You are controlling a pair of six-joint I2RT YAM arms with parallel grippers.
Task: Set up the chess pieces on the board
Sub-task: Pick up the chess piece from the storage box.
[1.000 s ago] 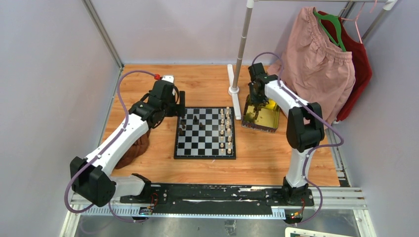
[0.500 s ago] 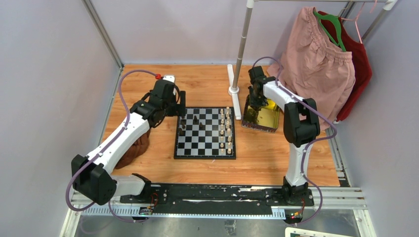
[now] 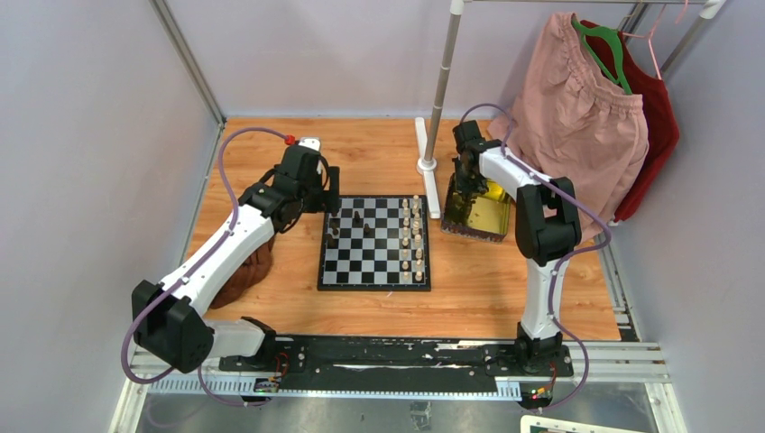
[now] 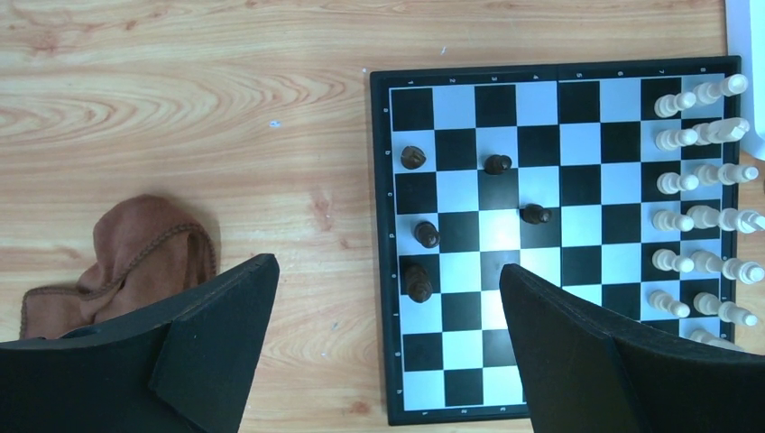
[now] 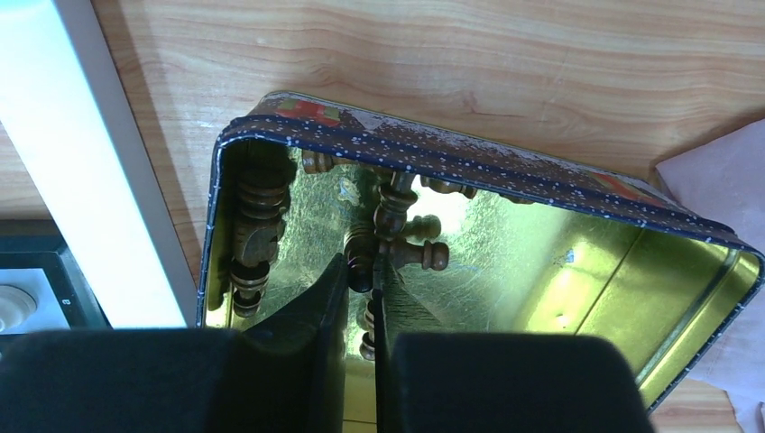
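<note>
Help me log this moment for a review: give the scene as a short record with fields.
board: checkered, lying flat, partly set up
cream pieces: upright in two files along one edge
dark pieces: five standing at the opposite side
tin: gold-lined, beside the board, more dark pieces lying inside
left gripper: open, above the board's dark side, holding nothing
right gripper: inside the tin, jaws nearly together around one dark piece
cloth: brown, crumpled beside the board

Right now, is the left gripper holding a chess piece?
No, the left gripper hangs wide open above the board, with nothing between its fingers.
</note>
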